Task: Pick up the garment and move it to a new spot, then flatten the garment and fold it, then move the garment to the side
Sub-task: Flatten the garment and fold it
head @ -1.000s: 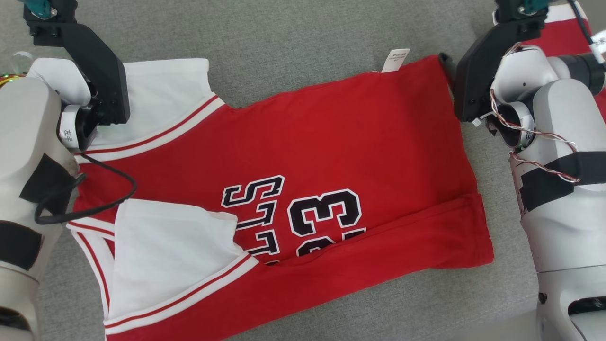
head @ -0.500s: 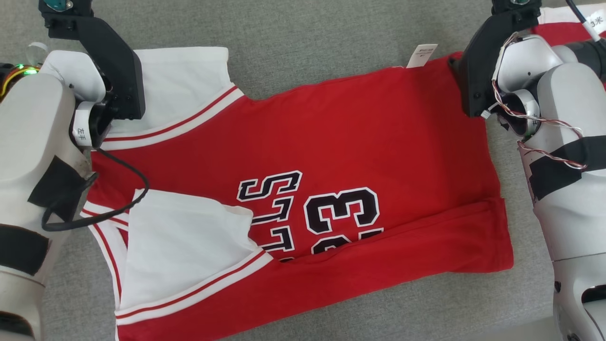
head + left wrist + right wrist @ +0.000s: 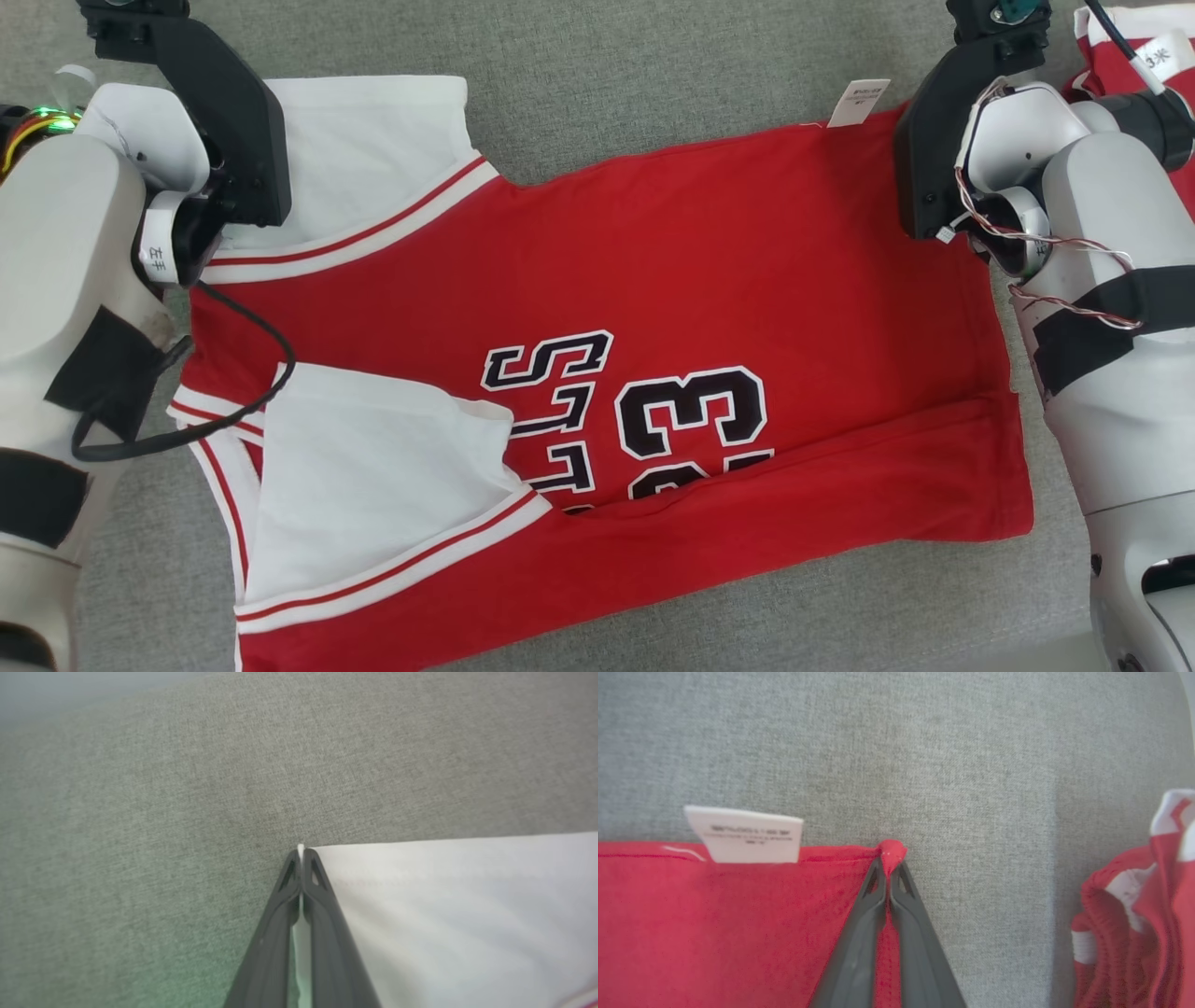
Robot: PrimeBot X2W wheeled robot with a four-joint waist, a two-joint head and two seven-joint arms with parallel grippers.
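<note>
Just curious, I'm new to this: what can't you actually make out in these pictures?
Head view: lettering on the jersey is partly covered by its white sleeve and a folded hem.
Right wrist view: print on the label is too blurred to read.
Right wrist view: another red garment is cut off by the edge.

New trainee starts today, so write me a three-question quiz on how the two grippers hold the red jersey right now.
1. True or false: the right gripper is shut on a red corner of the red-and-white cloth basketball jersey.
2. The left gripper pinches cloth of which colour? A white, B red, C black.
3. Fill in: the small white rectangular label sticks out beside the ___ gripper.
Key: 1 true; 2 A; 3 right.
</note>
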